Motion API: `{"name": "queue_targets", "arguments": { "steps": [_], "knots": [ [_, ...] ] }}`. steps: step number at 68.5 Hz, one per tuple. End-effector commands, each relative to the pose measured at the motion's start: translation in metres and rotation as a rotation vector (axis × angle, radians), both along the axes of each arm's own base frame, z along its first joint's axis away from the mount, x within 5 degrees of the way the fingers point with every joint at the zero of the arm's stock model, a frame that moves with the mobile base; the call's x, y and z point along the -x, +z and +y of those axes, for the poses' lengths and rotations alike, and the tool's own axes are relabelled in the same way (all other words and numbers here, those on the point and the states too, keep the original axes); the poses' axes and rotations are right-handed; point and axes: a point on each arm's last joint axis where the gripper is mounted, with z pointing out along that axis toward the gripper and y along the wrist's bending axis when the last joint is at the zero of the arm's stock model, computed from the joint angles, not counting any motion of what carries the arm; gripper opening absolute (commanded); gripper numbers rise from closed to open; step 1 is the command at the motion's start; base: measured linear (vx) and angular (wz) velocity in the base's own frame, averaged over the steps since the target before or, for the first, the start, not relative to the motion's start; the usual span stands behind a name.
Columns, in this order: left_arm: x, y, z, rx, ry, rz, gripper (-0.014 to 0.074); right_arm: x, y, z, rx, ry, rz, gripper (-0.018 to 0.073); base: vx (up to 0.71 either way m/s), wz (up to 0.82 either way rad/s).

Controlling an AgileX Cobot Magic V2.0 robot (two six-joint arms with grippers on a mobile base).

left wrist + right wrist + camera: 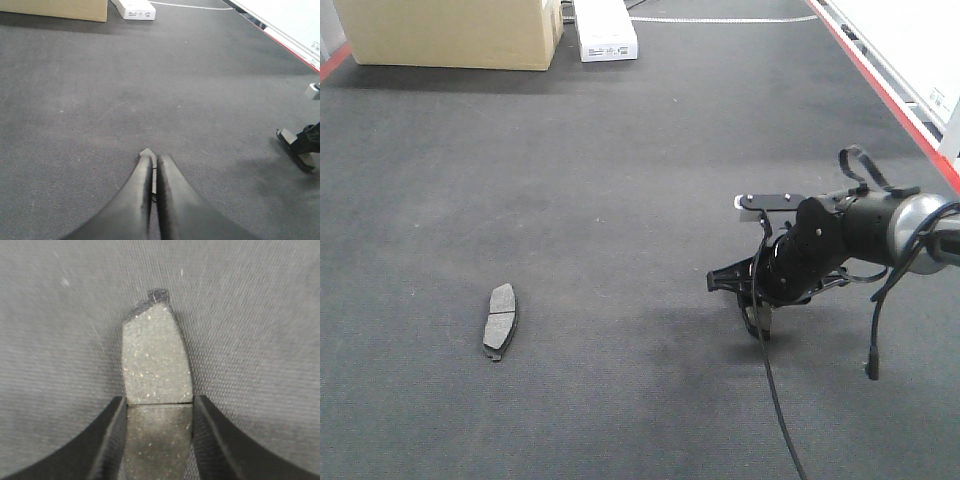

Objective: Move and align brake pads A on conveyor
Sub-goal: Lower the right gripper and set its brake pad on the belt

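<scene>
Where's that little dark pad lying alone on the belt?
In the front view, the loose brake pad lies on the conveyor at lower left, well apart from the right gripper, which grips another pad.

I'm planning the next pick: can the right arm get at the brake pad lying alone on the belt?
Probably not yet: the right gripper is closed on another pad. The lone brake pad lies unobstructed on the conveyor.

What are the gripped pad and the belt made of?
Pad: looks like pressed friction composite, matte dark grey, grainy with pale glinting flecks. Belt: seemingly woven or felt-like fabric, matte grey; fine ribbed weave and lint specks show.
</scene>
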Motion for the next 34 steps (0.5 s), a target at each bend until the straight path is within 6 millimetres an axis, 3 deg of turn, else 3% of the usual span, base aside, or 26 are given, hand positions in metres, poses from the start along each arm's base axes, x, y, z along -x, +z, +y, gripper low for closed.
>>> {"name": "queue_targets", "arguments": {
  "steps": [1,11,26,34],
  "knots": [
    [-0.0016,0.0147,-0.001,0.023,-0.006,-0.094,-0.0006,-0.0079,0.0269,0.0013,-0.026,0.009,-0.114,0.012,0.0,0.0],
    [-0.0016,0.0147,-0.001,0.023,-0.006,-0.094,-0.0006,-0.0075,0.0266,0.0011,-0.024,0.009,-0.109,0.0174,0.0,0.0],
    [-0.0016,0.0147,-0.001,0.023,-0.006,-0.094,-0.0006,-0.0056,0.0255,0.0004,-0.021,-0.002,-0.084,0.0363,0.0,0.0],
    [-0.0016,0.0147,-0.001,0.023,-0.006,-0.094,-0.0006,-0.0032,0.0302,0.0003,-0.033,-0.015,-0.077,0.0414,0.0,0.0]
  ]
}}
